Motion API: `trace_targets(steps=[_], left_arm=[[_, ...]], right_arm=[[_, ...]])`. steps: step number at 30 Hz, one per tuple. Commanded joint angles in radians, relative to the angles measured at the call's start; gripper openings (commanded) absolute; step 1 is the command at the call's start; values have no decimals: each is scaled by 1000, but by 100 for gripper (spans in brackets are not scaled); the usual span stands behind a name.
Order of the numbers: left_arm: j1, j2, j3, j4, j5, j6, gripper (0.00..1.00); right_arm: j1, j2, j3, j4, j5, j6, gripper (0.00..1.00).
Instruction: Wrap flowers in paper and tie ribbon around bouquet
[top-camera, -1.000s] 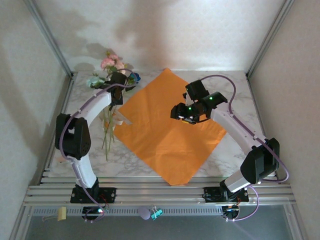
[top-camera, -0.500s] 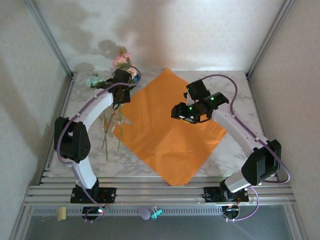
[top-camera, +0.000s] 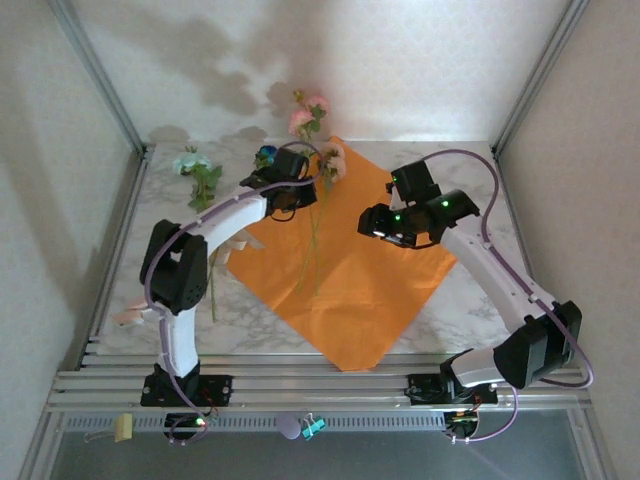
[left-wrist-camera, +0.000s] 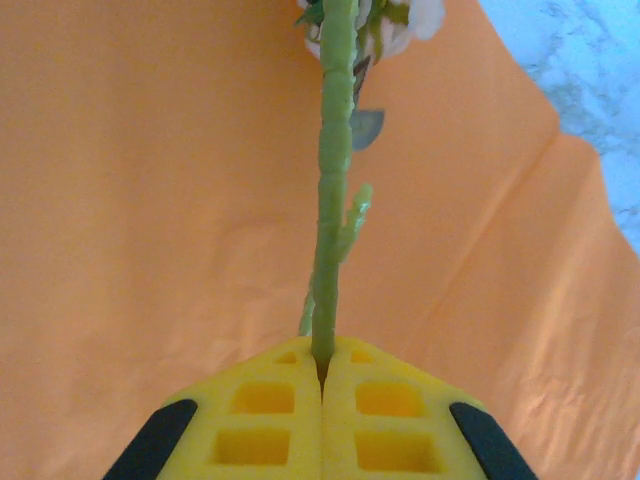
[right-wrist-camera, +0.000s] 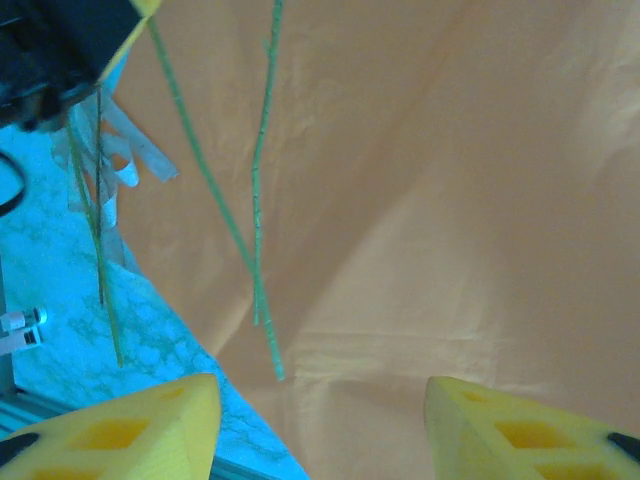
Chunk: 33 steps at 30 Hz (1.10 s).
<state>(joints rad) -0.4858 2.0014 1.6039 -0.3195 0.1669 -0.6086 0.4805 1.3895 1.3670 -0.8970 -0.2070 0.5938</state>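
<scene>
The orange paper (top-camera: 370, 280) lies flat as a diamond on the marble table. My left gripper (top-camera: 305, 188) hovers over its left part, shut on the flowers' green stem (left-wrist-camera: 333, 200). Pink blooms (top-camera: 303, 118) stick up behind it, and thin stems (top-camera: 315, 250) hang down over the sheet. In the left wrist view my left gripper (left-wrist-camera: 322, 372) has its yellow pads pressed together around the stem. My right gripper (top-camera: 372, 224) hangs open above the paper's middle. In its own view, my right gripper (right-wrist-camera: 320, 430) has paper (right-wrist-camera: 450, 200) and dangling stems (right-wrist-camera: 258, 200) beyond it. The cream ribbon (right-wrist-camera: 120, 165) lies by the sheet's left edge.
A whitish-green bloom (top-camera: 190, 162) lies on the table at the back left, and a blue bloom (top-camera: 265, 155) sits beside my left wrist. A loose stem (top-camera: 212, 290) lies left of the paper. Metal posts and white walls close in the table's sides and back.
My left arm has swung right, carrying the pink flowers from the back left corner to above the paper. The whitish-green bloom stayed behind. My right gripper has shifted slightly right, still open.
</scene>
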Motion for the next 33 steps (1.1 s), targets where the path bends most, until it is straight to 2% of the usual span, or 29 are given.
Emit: trace_targets(steps=[1,4,9,14,15,17,20,26,33], left_arm=[[-8,87,75,159,55,-99,0],[-15,151,140,142,65,-120,0],[-47,174,230,20,8,-42,0],[-85,85,175,-74,-42,81,0],[-93,68,162,-85,-32,115,0],[-110,53,153,-102,65,183,0],[-145,82,188,-142,80,218,0],[-152,187,217,-24,138,56,0],[-151,349,373,3,116,-37,0]], right_arm=[[-24,-54,-35,-49,14,-15,57],[-41,-80,-54,-70,13,-22,57],[-64,-112,-90,-78,5,-28,57],[-77,-118,-99,-75,1,-31,57],[-77,-119,-100,-73,1,-32,57],[-82,-119,-102,-71,0,-32,57],[-87,-118,-104,-66,-6,-32,57],[-89,-118,-88,-78,-7,-38,57],[-95,-150,-107,-92,-10,-45,57]])
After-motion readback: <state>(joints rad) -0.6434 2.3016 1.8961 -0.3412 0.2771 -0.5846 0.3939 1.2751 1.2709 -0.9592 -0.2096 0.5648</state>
